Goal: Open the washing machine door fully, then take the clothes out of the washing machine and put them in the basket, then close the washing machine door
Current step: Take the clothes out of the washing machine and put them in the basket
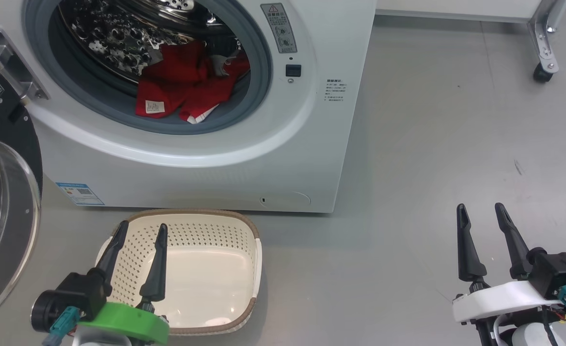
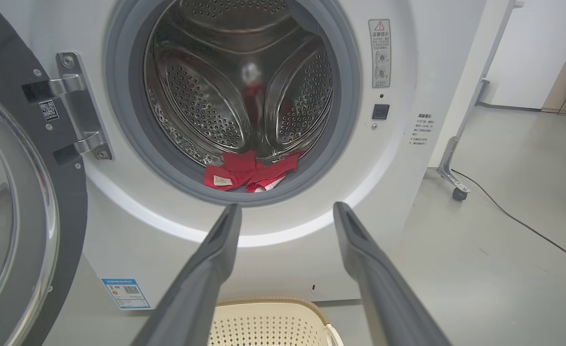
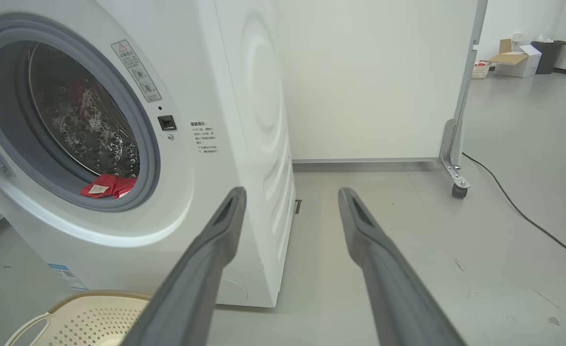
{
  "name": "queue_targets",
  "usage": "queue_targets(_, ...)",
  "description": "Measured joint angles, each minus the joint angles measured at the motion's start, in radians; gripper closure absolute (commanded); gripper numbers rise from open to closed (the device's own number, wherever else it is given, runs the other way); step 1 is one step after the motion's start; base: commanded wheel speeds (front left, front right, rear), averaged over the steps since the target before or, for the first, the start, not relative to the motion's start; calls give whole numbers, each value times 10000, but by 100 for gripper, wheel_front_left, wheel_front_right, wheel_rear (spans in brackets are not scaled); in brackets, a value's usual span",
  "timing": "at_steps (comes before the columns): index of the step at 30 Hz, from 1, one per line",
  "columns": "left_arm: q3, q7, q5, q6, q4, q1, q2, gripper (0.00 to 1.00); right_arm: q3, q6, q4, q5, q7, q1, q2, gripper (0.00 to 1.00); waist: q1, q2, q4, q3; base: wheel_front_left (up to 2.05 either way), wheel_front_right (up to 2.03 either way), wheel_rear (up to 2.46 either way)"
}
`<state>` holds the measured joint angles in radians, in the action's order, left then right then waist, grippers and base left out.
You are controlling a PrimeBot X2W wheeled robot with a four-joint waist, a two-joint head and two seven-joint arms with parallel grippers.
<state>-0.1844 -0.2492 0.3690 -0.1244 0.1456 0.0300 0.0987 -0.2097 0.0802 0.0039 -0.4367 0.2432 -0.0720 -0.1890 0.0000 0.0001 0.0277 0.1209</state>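
**Head view.** The left claw [image 1: 143,225] is spread wide and empty, its fingers angled forward over the basket [image 1: 259,259]. The clothes [image 1: 182,81] lie ahead of this claw and well apart from it, in the lower mouth of the washing machine [image 1: 215,178]. The door [image 1: 4,192] stands open to the claw's left. The right claw [image 1: 480,206] is equally wide and empty, over the floor beside the machine.

**Left wrist view.** The clothes lie straight ahead, just above the gap between the fingertips. The basket is below the fingers.

**Right wrist view.** The clothes lie ahead and to the left of the claw. The fingers point past the machine's front corner.
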Motion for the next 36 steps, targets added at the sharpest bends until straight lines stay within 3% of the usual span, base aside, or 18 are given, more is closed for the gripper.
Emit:
queue_targets(14,201,332,-15,0,42,386,378,0,-447,-169,-165,176,-2,444,128,0,0,0,-503,948,0,0,0)
queue_targets(27,-84,1384,-242,0,364,3001,775,0,-531,-167,-245,267,-2,1020,403,0,0,0,-1175,2198,0,0,0)
queue_targets(36,284,2360,267,0,1367,4581,928,0,-656,-174,-274,387,-2,1578,499,0,0,0,-1662,2951,0,0,0)
